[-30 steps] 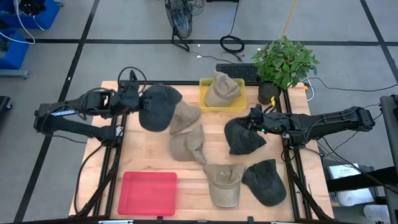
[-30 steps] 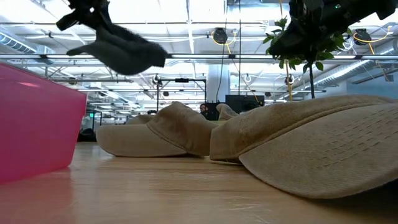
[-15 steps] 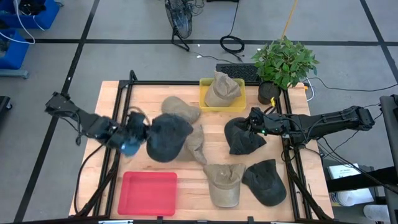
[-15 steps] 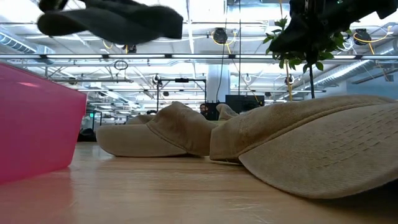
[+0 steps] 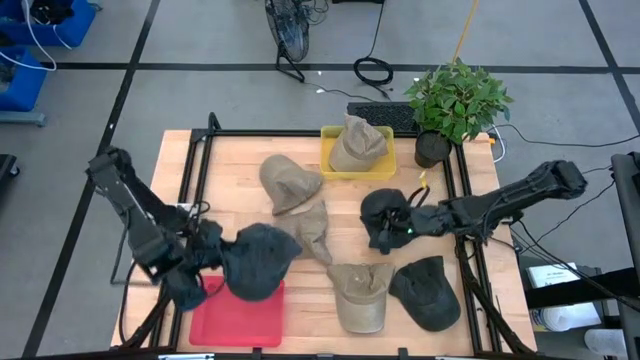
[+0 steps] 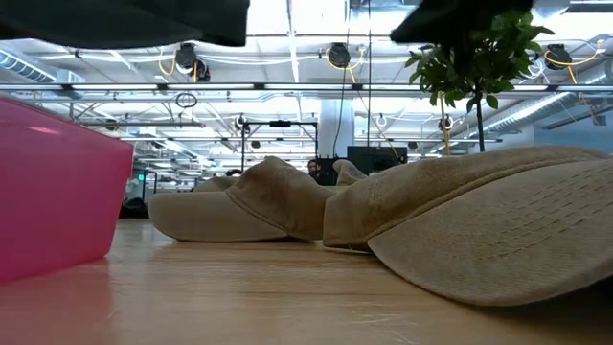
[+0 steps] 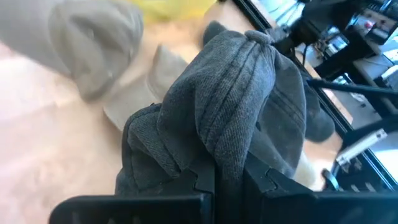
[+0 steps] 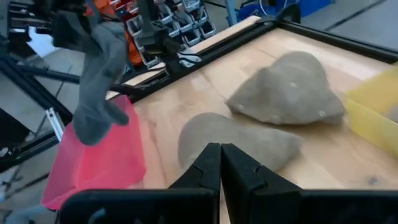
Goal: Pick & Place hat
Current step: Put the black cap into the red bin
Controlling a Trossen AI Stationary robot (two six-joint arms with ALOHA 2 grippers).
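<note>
The left gripper (image 5: 205, 250), its fingers (image 7: 205, 177) clamped on a fold of the dark grey hat (image 5: 255, 260), has swung from the far left part of the desk (image 5: 240, 160) to its near left part within the last second, so that the hat now hangs over the far edge of the red tray (image 5: 215, 320); judged from this, the carry is nearly done and only the lowering and release remain. The right gripper (image 5: 400, 228) has drawn slightly inward over the same interval and hovers by a black hat (image 5: 385, 215) right of centre, its fingers (image 8: 211, 165) pressed together on nothing. The desk is a pale wooden top in a black frame. On it lie two tan hats (image 5: 295, 200) at centre, a third tan hat (image 5: 358, 295) and another dark hat (image 5: 430, 292) toward the near edge, and a yellow bin (image 5: 335, 165) at the far edge holding a further tan hat (image 5: 355, 143). A potted plant (image 5: 455, 100) stands at the far right corner. Beyond lies a grey floor with cables; the low view shows an open hall with ceiling lights.
</note>
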